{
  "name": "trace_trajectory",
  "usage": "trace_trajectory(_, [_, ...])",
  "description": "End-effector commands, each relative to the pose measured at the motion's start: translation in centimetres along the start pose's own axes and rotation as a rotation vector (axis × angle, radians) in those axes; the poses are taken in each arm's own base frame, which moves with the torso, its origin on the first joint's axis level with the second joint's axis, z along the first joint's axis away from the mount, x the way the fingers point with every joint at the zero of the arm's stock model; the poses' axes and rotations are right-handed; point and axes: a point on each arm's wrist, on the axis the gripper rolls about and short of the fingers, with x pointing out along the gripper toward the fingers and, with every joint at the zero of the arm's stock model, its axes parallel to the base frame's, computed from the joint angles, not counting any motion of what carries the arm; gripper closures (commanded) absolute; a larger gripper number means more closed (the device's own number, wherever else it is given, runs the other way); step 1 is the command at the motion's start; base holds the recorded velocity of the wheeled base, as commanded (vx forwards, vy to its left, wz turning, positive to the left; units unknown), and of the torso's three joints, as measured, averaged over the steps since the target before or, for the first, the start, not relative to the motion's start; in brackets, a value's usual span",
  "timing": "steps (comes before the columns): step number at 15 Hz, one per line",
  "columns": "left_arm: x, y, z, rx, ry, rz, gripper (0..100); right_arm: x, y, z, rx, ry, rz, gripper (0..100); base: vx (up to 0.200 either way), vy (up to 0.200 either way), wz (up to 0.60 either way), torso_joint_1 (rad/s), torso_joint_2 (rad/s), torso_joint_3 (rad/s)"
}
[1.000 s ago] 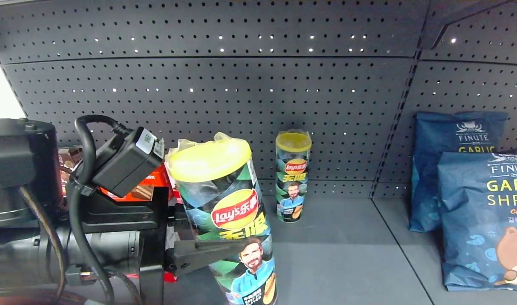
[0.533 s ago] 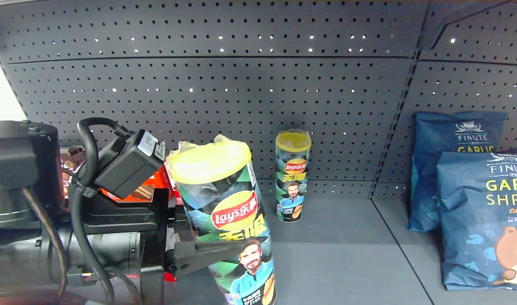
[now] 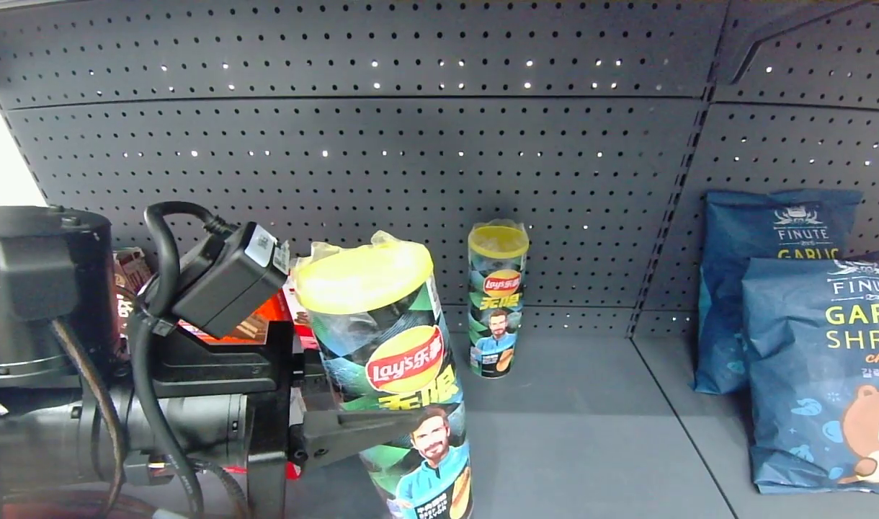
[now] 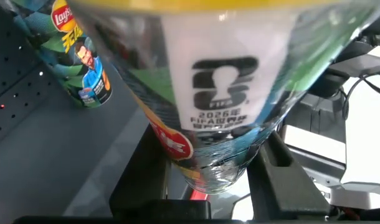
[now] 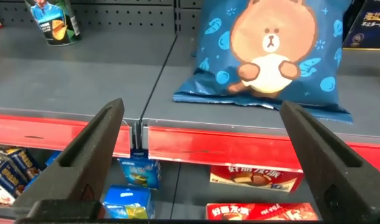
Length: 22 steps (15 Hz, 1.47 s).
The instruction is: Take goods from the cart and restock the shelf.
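Head: left gripper (image 3: 373,429) fingers clamped mid-body on upright chip can (image 3: 400,360), long axis vertical, near shelf (image 3: 576,432) front, well short of standing can (image 3: 497,303) by back panel; left wrist: same gap ahead; right wrist: right gripper (image 5: 202,118) fingers wide apart, empty, off shelf edge by bear bag (image 5: 271,50).

two blue snack bags (image 3: 814,375) overlapping before perforated back panel (image 3: 411,180); red box (image 5: 255,177) beneath.

The held can (image 3: 393,375) runs off the head view's bottom edge. The left arm (image 3: 158,425) hides most of the red boxes (image 3: 256,328).
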Motion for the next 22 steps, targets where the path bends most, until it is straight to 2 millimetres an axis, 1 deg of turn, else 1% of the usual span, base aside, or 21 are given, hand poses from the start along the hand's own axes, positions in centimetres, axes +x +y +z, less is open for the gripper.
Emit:
trace_trajectory(1, [0.0, 0.1, -0.1, -0.004, 0.004, 0.004, 100, -0.9, 0.1, 3.0, 0.002, -0.096, -0.005, 0, 0.0, 0.0, 0.0, 0.0, 0.0, 0.0])
trace_trajectory(2, [0.1, 0.2, 0.0, -0.003, 0.001, 0.004, 100, 2.0, -0.1, 12.3, 0.101, -0.004, 0.025, 0, 0.0, 0.0, 0.0, 0.0, 0.0, 0.0])
trace_trajectory(3, [0.1, 0.2, -0.1, -0.006, 0.006, 0.003, 100, 2.2, -0.1, 12.8, 0.107, -0.005, 0.035, 0, 0.0, 0.0, 0.0, 0.0, 0.0, 0.0])
trace_trajectory(4, [0.4, 0.4, -0.3, -0.009, 0.012, 0.003, 100, 3.0, 0.1, 14.5, 0.028, -0.047, 0.165, 0, 0.0, 0.0, 0.0, 0.0, 0.0, 0.0])
trace_trajectory(5, [0.3, 0.3, -0.3, -0.006, 0.009, 0.005, 100, 4.4, 0.3, 15.1, -0.059, -0.014, 0.256, 0, 0.0, 0.0, 0.0, 0.0, 0.0, 0.0])
trace_trajectory(6, [0.3, 0.3, -0.3, -0.004, 0.007, 0.008, 100, 5.6, 0.6, 15.9, -0.067, 0.015, 0.296, 0, 0.0, 0.0, 0.0, 0.0, 0.0, 0.0])
trace_trajectory(8, [0.2, 0.3, -0.3, -0.007, 0.01, 0.028, 100, 8.0, 1.7, 16.7, -0.073, 0.079, 0.415, 0, 0.0, 0.0, 0.0, 0.0, 0.0, 0.0])
trace_trajectory(9, [0.3, 0.4, -0.4, -0.008, 0.011, 0.032, 100, 8.7, 2.1, 17.0, -0.076, 0.095, 0.456, 0, 0.0, 0.0, 0.0, 0.0, 0.0, 0.0])
trace_trajectory(11, [0.3, 0.4, -0.4, -0.008, 0.013, 0.05, 100, 11.5, 4.5, 17.9, -0.09, 0.145, 0.599, 0, 0.0, 0.0, 0.0, 0.0, 0.0, 0.0])
trace_trajectory(12, [0.3, 0.4, -0.5, -0.01, 0.018, 0.058, 100, 12.3, 5.2, 18.1, -0.09, 0.149, 0.64, 0, 0.0, 0.0, 0.0, 0.0, 0.0, 0.0])
trace_trajectory(13, [0.3, 0.4, -0.5, -0.008, 0.02, 0.075, 100, 14.3, 6.5, 18.0, -0.089, 0.166, 0.7, 0, 0.0, 0.0, 0.0, 0.0, 0.0, 0.0])
trace_trajectory(15, [0.3, 0.3, -0.5, -0.006, 0.019, 0.073, 100, 16.9, 7.9, 17.4, -0.09, 0.175, 0.734, 0, 0.0, 0.0, 0.0, 0.0, 0.0, 0.0])
trace_trajectory(16, [0.2, 0.5, -0.4, -0.009, 0.016, 0.081, 100, 19.3, 9.2, 17.3, -0.09, 0.165, 0.74, 0, 0.0, 0.0, 0.0, 0.0, 0.0, 0.0])
trace_trajectory(17, [0.2, 0.6, -0.5, -0.011, 0.018, 0.079, 100, 20.8, 9.9, 16.9, -0.1, 0.181, 0.736, 0, 0.0, 0.0, 0.0, 0.0, 0.0, 0.0])
trace_trajectory(19, [0.2, 0.5, -0.9, -0.018, 0.028, 0.078, 100, 22.7, 10.8, 16.3, -0.12, 0.195, 0.734, 0, 0.0, 0.0, 0.0, 0.0, 0.0, 0.0])
trace_trajectory(20, [0.2, 0.5, -0.9, -0.021, 0.03, 0.07, 100, 24.4, 11.2, 15.6, -0.122, 0.21, 0.742, 0, 0.0, 0.0, 0.0, 0.0, 0.0, 0.0])
trace_trajectory(21, [0.2, 0.5, -1.0, -0.022, 0.03, 0.062, 100, 25.7, 11.3, 15.5, -0.116, 0.179, 0.76, 0, 0.0, 0.0, 0.0, 0.0, 0.0, 0.0])
trace_trajectory(22, [0.2, 0.5, -0.8, -0.019, 0.024, 0.054, 100, 27.9, 11.6, 15.0, -0.109, 0.13, 0.806, 0, 0.0, 0.0, 0.0, 0.0, 0.0, 0.0])
